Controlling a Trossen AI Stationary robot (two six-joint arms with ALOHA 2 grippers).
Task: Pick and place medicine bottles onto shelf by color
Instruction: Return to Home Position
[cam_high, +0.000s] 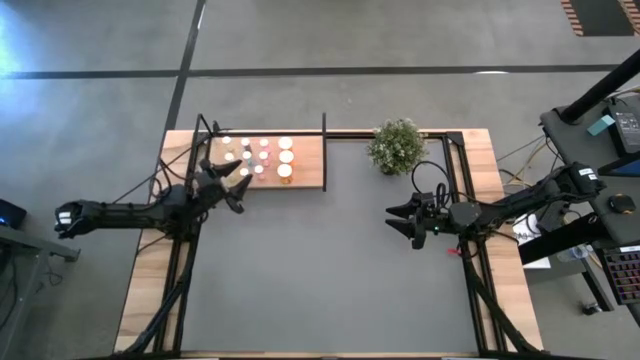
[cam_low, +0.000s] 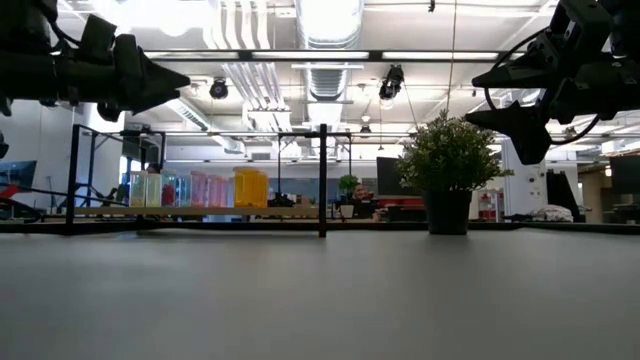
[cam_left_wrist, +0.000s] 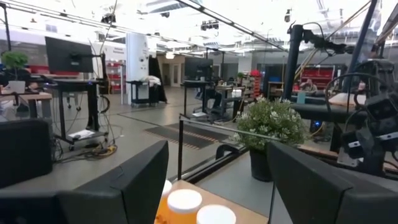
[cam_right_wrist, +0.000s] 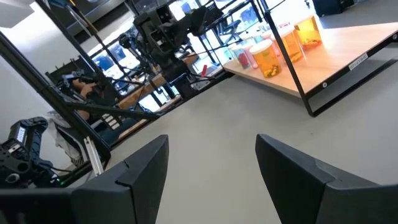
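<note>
The medicine bottles (cam_high: 262, 157) stand in rows on the light-wood shelf (cam_high: 305, 175) at the table's far left; in the low view (cam_low: 200, 188) they run yellow-green, pink, orange. My left gripper (cam_high: 238, 188) hovers open and empty over the shelf's near left corner, above the bottles. White caps (cam_left_wrist: 185, 200) show between its fingers in the left wrist view. My right gripper (cam_high: 404, 221) is open and empty above the bare tabletop at the right, pointing toward the shelf. Orange bottles (cam_right_wrist: 272, 57) show far off in the right wrist view.
A bushy green potted plant (cam_high: 397, 146) stands at the far edge, right of the shelf. Black frame posts (cam_high: 324, 150) rise at the shelf's corners. The dark grey tabletop (cam_high: 330, 270) lies open between the arms. Wooden strips and black rails (cam_high: 468, 260) run along both sides.
</note>
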